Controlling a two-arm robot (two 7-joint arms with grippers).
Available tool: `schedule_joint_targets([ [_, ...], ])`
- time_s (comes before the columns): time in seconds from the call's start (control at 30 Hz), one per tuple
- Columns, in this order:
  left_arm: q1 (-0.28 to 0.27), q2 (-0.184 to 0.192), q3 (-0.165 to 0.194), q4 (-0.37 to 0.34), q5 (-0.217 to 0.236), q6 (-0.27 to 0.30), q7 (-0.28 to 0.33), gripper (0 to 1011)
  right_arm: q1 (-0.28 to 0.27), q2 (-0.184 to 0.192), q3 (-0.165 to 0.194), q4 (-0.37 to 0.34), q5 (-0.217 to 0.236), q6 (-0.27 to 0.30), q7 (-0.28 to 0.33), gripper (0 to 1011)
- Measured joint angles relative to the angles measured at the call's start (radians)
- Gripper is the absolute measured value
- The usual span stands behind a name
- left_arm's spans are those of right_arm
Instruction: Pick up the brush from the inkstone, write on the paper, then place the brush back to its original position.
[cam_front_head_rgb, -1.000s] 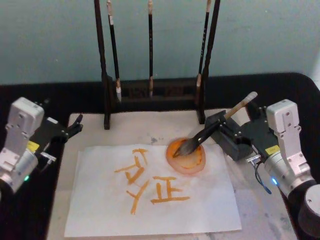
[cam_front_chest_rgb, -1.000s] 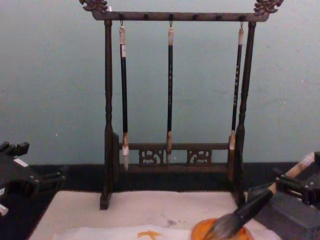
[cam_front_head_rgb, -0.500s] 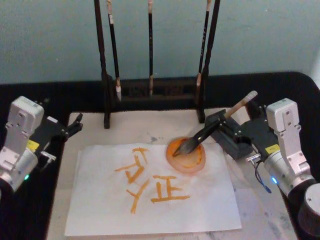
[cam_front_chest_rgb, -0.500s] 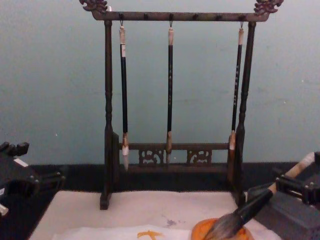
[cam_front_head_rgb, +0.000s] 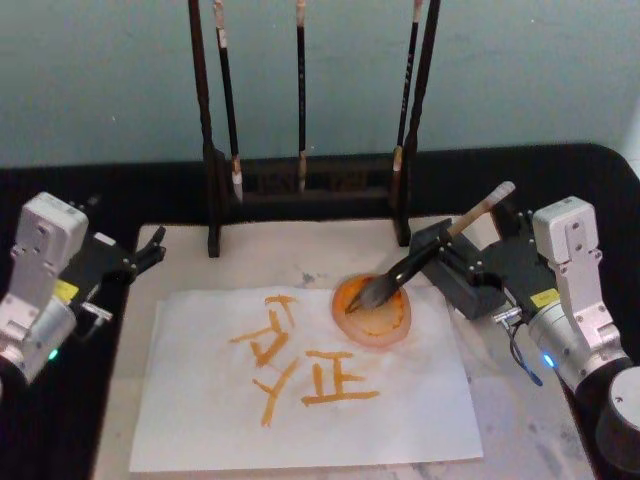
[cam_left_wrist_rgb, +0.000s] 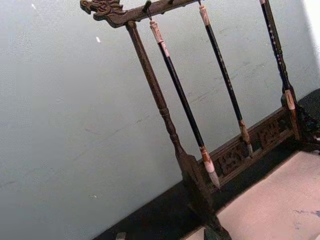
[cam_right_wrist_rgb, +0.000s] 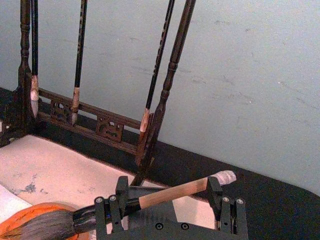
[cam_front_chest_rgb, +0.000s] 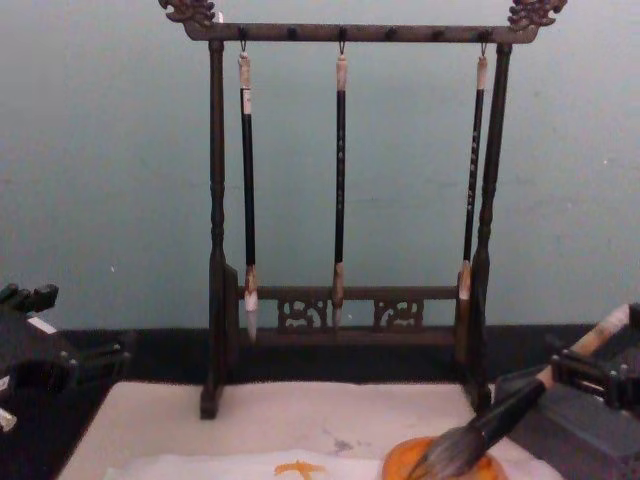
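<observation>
Far left of the paper (cam_front_head_rgb: 300, 385): left gripper (cam_front_head_rgb: 150, 250), fingers wide apart, holding nothing. Orange strokes across the paper. At its right edge, orange inkstone (cam_front_head_rgb: 372, 315) under bristles of the brush (cam_front_head_rgb: 425, 253). Right of the paper: right gripper (cam_front_head_rgb: 468, 243), fingers wide apart, the brush handle lying across them.

Both arms have white boxy wrist housings, yellow labels, black grippers; the right arm (cam_front_head_rgb: 575, 300) trails a blue cable.
</observation>
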Motion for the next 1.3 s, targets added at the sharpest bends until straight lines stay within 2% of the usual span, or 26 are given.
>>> schedule_joint_targets([
  [1.3, 0.0, 0.0, 0.0, 0.0, 0.0, 0.0, 0.0, 1010, 0.0, 0.0, 0.0, 0.0, 0.0, 0.0, 0.0, 1000],
])
